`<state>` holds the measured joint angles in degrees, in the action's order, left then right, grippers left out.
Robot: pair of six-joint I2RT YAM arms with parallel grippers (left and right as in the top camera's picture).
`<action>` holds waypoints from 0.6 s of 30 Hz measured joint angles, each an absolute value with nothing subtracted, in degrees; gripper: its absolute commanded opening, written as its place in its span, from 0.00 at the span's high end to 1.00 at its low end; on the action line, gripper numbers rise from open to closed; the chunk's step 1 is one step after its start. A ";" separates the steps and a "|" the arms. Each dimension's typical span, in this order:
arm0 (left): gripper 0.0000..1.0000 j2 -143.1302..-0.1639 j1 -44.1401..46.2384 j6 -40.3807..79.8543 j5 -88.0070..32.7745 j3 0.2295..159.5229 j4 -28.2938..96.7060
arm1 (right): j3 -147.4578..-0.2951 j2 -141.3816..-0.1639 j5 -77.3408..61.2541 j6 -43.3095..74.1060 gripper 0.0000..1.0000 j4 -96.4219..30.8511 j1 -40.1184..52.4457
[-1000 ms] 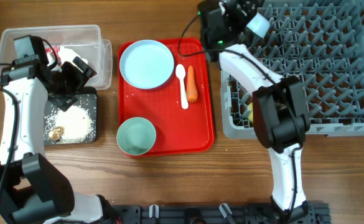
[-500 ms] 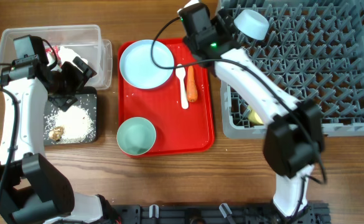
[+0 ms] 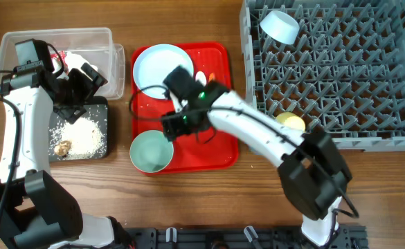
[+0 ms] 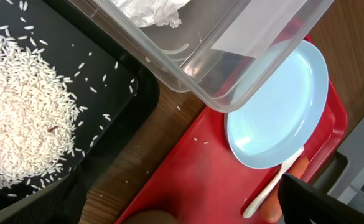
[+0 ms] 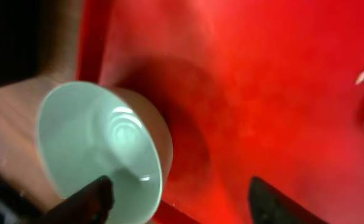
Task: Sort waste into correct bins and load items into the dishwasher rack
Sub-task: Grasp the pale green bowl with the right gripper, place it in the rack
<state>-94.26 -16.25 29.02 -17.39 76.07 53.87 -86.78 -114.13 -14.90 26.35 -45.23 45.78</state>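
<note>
One bowl is racked: the pale blue bowl [image 3: 280,26] now lies in the dishwasher rack [image 3: 368,90], right of the red tray [image 3: 219,158]. Our right gripper [image 3: 174,123] has swung back over the tray, fingers apart above the pale green bowl [image 3: 151,151] at its front left corner. Our left gripper [image 3: 81,83] hovers left of the tray, fingers wide and empty.

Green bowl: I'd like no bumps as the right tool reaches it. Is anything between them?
Nothing visible does. The right tool hangs open right by the green bowl, at its rim; only bare red tray lies around it, and the plate sits apart.
</note>
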 measured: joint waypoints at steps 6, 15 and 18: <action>0.00 -94.26 -16.25 29.02 -17.39 76.07 53.84 | -79.96 -114.26 -11.77 35.77 0.77 -38.61 47.92; 0.00 -94.26 -16.25 29.02 -17.39 76.07 53.82 | -79.94 -115.15 -11.57 37.69 0.96 -37.82 48.51; 0.00 -94.26 -16.25 29.02 -17.39 76.07 53.82 | -79.94 -114.80 -11.57 35.64 0.96 -38.74 47.86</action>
